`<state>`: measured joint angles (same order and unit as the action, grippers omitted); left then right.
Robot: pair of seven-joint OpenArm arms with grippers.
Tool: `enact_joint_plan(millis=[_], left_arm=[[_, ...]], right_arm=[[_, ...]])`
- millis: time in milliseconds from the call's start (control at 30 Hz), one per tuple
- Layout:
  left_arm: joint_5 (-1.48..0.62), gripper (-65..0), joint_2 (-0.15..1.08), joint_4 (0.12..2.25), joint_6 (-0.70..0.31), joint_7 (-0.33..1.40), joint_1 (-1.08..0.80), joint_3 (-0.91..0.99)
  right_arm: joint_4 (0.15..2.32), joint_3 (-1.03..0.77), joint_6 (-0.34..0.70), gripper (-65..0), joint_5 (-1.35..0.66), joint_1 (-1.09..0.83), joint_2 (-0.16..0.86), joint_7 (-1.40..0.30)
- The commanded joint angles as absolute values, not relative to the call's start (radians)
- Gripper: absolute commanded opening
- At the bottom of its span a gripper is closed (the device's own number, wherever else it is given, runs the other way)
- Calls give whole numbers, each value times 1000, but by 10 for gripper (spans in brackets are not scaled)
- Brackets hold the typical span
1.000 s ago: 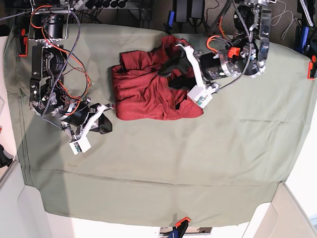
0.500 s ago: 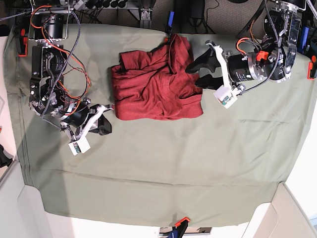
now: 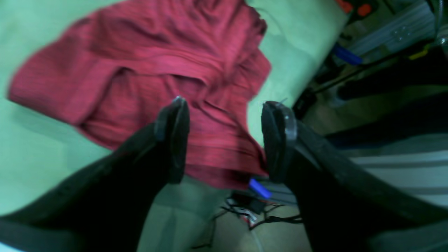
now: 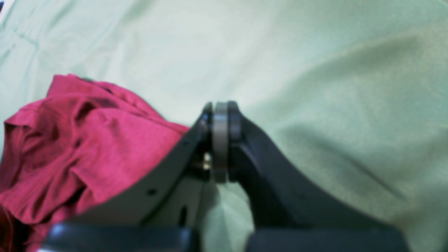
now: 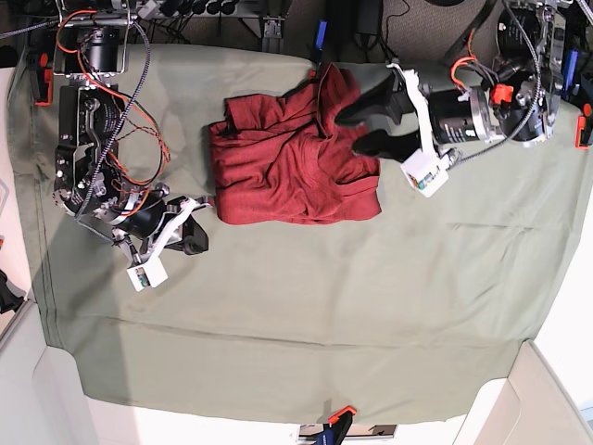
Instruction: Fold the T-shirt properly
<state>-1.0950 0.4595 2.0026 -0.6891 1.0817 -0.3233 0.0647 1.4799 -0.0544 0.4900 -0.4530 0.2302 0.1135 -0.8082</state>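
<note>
— Left arm, status?
— Reaches in from the far edge, forearm roughly level. Left gripper (image 5: 357, 126) points inward; black fingers (image 3: 175, 140) spread wide, nothing between them

— Right arm?
— Folded at the opposite side, upper links stacked along the edge, wrist angled down and inward. Right gripper (image 5: 195, 235) low over the surface; its fingers (image 4: 231, 120) pressed together on their grey pads, holding nothing

— Spacing between the two?
— Well apart – one gripper on either side
</note>
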Motion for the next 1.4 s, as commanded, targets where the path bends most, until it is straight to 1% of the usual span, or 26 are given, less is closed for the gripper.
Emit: enact_joint_plan(millis=[0,167,333,367,400,467,500,567,733,867,1100,1233,1367], left_arm=[[-1118,-296,466,2019,-698,1063,-321,72],[-1118,-296,444,2048,-698,1084,-368,56],[-1052,-299,447,2075,-698,1122,-402,-47],[-1033,-321,447,2075,-698,1119,-402,-66],[-1011,-357,447,2075,-698,1116,-402,-84],[-950,-468,447,2075,-698,1085,-402,-108],[-915,-513,447,2075,-698,1063,-402,-113],[-852,-561,447,2075,-698,1022,-402,-113],[-778,-643,447,2074,-698,995,-402,-113],[-756,-650,447,2064,-698,989,-402,-113],[-667,-650,447,2000,-698,915,-402,-113],[-673,-650,447,1946,-698,917,-402,-116],[-681,-650,453,1953,-698,917,-399,-117]], right_arm=[[1497,-57,498,-650,-471,255,116,-781],[1496,-57,498,-650,-471,254,113,-765],[1495,-57,498,-650,-463,254,109,-760],[1495,-57,498,-650,-463,254,108,-760],[1495,-57,498,-650,-463,254,107,-760],[1495,-57,498,-650,-460,254,103,-760],[1495,-57,498,-650,-459,254,100,-762],[1495,-57,498,-650,-460,252,97,-764],[1495,-57,498,-650,-460,252,97,-770],[1495,-57,498,-650,-460,252,97,-770],[1482,-57,498,-650,-460,258,96,-755],[1478,-57,498,-650,-460,258,97,-756],[1478,-57,498,-650,-459,257,97,-756]])
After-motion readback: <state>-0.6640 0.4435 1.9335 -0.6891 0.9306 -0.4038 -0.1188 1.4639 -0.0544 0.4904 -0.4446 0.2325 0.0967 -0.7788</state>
